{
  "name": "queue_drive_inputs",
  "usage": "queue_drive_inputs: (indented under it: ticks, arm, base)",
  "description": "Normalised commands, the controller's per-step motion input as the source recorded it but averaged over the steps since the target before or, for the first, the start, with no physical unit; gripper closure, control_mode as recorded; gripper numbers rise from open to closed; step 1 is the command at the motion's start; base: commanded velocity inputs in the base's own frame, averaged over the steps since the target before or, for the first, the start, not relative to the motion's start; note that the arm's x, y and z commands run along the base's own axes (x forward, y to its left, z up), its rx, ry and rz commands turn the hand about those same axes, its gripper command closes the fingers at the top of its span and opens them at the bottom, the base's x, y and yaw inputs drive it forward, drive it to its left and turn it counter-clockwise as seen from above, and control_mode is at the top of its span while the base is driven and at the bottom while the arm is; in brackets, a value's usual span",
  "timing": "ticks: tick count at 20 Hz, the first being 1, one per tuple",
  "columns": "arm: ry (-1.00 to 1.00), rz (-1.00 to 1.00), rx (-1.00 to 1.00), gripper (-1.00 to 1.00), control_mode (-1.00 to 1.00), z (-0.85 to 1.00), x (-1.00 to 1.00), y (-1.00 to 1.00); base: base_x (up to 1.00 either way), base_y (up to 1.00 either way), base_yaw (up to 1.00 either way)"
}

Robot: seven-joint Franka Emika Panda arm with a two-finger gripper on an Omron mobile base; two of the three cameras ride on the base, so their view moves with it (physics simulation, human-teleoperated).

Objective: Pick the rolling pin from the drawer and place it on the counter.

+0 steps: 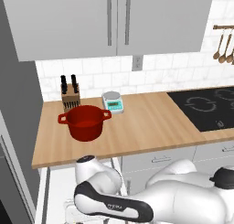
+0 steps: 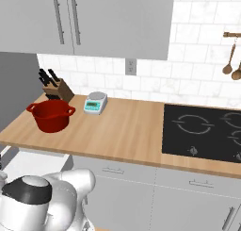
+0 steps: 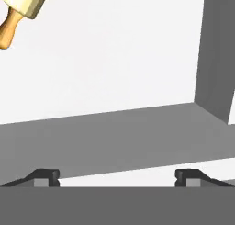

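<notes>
Hand view, left to right. The rolling pin [image 3: 20,8] lies on the white floor of the drawer [image 3: 114,59], at the far upper left corner of the frame; one end of its pale barrel and one orange-brown knob handle are visible, the rest cut off by the frame edge. Its long axis runs diagonally, from lower left to upper right. Lower down, a grey wall of the drawer crosses the frame, meeting a second grey wall at the right. The tool [image 3: 117,177] stands at the bottom centre with its two dark fingertips [image 3: 46,176] set wide apart and nothing between them, so it is open and empty. The pin thus lies well apart from the tool, ahead of it and to its left, and the jaw line is not square to the pin's axis. The coming move probably calls for a shift toward that corner and a roll of the hand.

Left base view. The desk [image 1: 151,122] above the drawer carries a red pot [image 1: 85,121].
</notes>
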Motion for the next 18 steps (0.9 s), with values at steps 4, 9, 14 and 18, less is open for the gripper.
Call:
queue_drive_inputs:
  ticks: [4, 9, 14, 18]
  arm:
    - [-0.28, -0.01, 0.0, -1.0, -1.0, 0.8, 0.8, -0.06]
    - [-0.14, -0.1, -0.05, -1.0, -1.0, 0.31, 0.81, 0.05]
    - [0.03, -0.16, -0.1, -1.0, -1.0, 0.03, 0.57, 0.26]
    - [0.02, -0.14, -0.13, -1.0, -1.0, -0.25, 0.4, 0.56]
  base:
    - [0.0, 0.0, 0.0]
    - [0.0, 0.0, 0.0]
    - [0.0, 0.0, 0.0]
    - [0.0, 0.0, 0.0]
